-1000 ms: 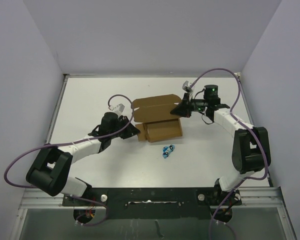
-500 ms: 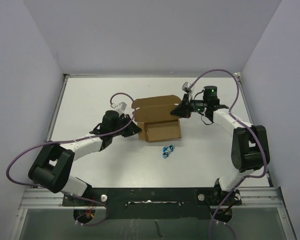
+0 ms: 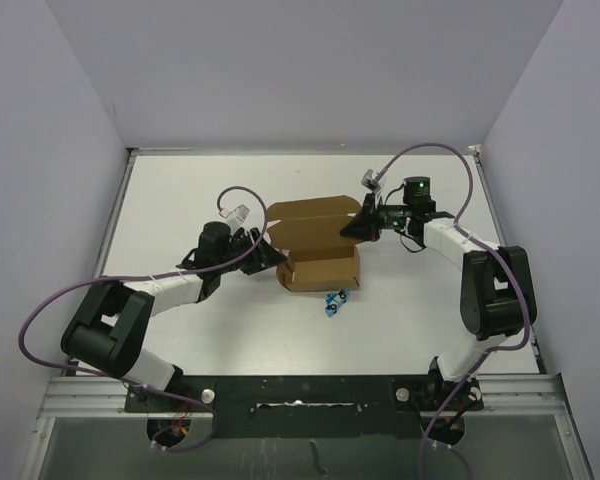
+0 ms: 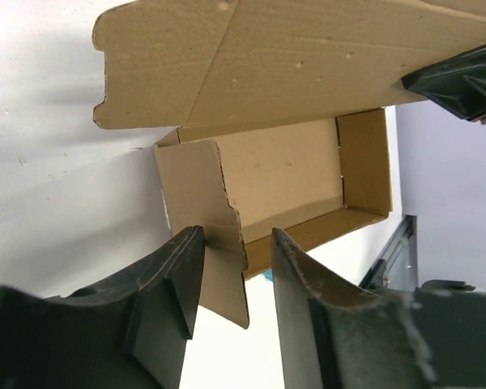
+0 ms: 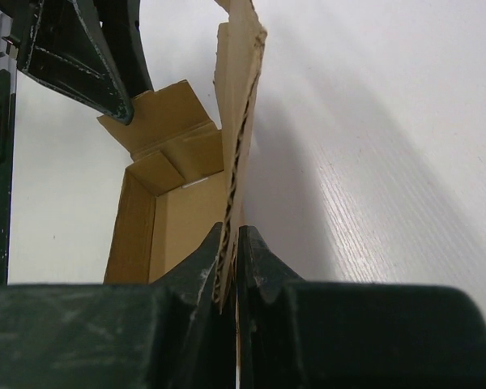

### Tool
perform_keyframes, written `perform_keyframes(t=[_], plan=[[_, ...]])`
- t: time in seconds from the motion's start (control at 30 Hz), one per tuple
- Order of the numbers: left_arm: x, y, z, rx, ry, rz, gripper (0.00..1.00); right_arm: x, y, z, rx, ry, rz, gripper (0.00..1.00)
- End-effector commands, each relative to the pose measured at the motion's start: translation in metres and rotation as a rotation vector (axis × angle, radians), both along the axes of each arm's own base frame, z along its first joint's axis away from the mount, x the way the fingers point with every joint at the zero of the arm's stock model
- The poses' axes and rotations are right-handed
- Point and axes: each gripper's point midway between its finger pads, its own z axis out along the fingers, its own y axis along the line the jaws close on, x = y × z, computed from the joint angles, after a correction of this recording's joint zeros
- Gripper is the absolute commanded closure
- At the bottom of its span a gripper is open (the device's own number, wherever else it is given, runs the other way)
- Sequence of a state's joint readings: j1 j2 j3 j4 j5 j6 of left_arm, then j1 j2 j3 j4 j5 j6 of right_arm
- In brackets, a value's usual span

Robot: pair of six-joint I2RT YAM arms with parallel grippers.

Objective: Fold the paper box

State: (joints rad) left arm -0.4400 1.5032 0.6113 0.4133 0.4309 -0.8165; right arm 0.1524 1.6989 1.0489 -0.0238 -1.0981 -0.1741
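My left gripper [image 4: 231, 271] stands spread, its two fingers [image 4: 178, 284] apart; a side flap [image 4: 215, 235] of the paper box [image 3: 320, 262] hangs down between them. The flap lies close against the finger on the left of my wrist view; a clear gap shows between it and the other finger, so I straddle the cardboard there rather than pinch it. Beyond the flap I look into the open tray of the box, its walls raised and its floor bare; the broad lid panel [image 4: 308, 57] spreads above it in that view.

My right gripper [image 5: 231, 271] is pressed together on the edge of that same panel; the corrugated sheet rises upright out of the pinch, and the open tray lies to its left in the right wrist view.

From above, the box sits in the middle of the white table [image 3: 180, 200]; the tray is on the near side and the lid panel reaches away toward the far side. My left gripper is at the tray's left end; my right grips the panel's right end, so the box lies between my two tools. A small blue object [image 3: 334, 300] lies on the table just beside the tray's near right corner; I cannot tell whether it touches the box.
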Motion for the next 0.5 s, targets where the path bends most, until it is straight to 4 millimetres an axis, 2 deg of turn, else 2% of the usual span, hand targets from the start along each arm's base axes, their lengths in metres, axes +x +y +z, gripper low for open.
perform_keyframes(t=[0.0,0.1,0.47], plan=[[0.002,-0.007,0.015,-0.075,-0.040,-0.033,0.59,0.004,0.001,0.005,-0.005,-0.037,-0.002,1.00],[0.001,-0.005,0.015,-0.096,-0.029,-0.032,0.53,0.005,0.001,0.004,-0.006,-0.031,-0.003,1.00],[0.001,0.005,0.024,-0.303,0.001,0.006,0.47,0.005,0.000,0.002,-0.008,-0.020,-0.003,1.00]])
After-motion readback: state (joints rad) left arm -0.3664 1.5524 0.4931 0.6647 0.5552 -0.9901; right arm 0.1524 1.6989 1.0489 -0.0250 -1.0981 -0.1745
